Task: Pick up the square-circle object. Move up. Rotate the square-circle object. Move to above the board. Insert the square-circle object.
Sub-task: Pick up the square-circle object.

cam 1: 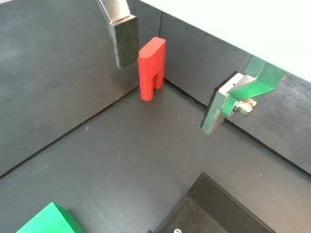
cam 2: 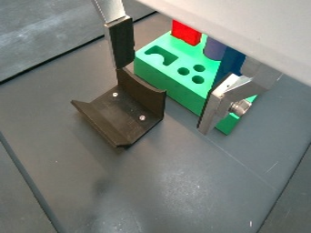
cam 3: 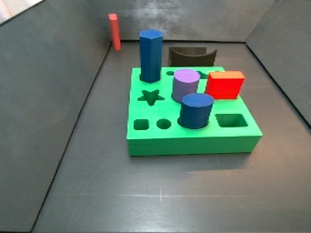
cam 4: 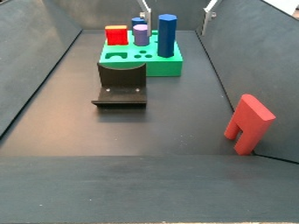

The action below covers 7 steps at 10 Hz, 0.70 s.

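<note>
The square-circle object (cam 1: 151,68) is a salmon-red slab standing upright on its notched end, in the corner where two dark walls meet (cam 3: 115,32) (cam 4: 249,124). My gripper (cam 1: 166,96) hangs open and empty above the floor, short of the slab, with its fingers (cam 1: 123,41) not touching it. The board (cam 2: 180,75) is a bright green block with cut holes (cam 3: 195,135) (cam 4: 140,61); it lies beyond the gripper (cam 2: 165,98) on the other side. Only the fingertips (cam 4: 211,6) show at the top edge of a side view.
The dark fixture (cam 2: 122,114) (cam 4: 121,86) stands on the floor in front of the board. On the board stand a red cube (cam 3: 225,85), a tall blue hexagonal prism (cam 3: 151,55), a purple cylinder (cam 3: 185,86) and a short blue cylinder (cam 3: 195,110). Dark walls enclose the floor.
</note>
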{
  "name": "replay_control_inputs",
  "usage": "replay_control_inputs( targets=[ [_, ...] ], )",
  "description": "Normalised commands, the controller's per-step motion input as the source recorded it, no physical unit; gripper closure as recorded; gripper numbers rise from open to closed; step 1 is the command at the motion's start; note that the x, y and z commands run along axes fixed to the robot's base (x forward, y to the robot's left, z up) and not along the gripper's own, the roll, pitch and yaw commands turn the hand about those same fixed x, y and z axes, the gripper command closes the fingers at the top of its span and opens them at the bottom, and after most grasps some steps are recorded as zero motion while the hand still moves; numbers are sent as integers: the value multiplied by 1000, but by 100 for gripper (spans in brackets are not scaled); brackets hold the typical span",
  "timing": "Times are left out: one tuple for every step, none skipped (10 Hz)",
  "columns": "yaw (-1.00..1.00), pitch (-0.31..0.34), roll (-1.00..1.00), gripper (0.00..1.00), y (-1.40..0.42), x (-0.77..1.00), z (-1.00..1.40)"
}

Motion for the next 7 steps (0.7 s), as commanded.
replay_control_inputs(
  targets=[
    [129, 0, 14, 0, 206, 137, 0],
    [160, 0, 0, 0, 329, 111, 0],
    [0, 0, -13, 0, 0, 0, 0],
    [60, 0, 4, 0, 171, 0, -174],
    [146, -60, 4, 0, 543, -580, -454],
    [177, -106, 43, 0, 506, -677, -454],
    [189, -87, 36, 0, 477, -600, -446]
  ],
)
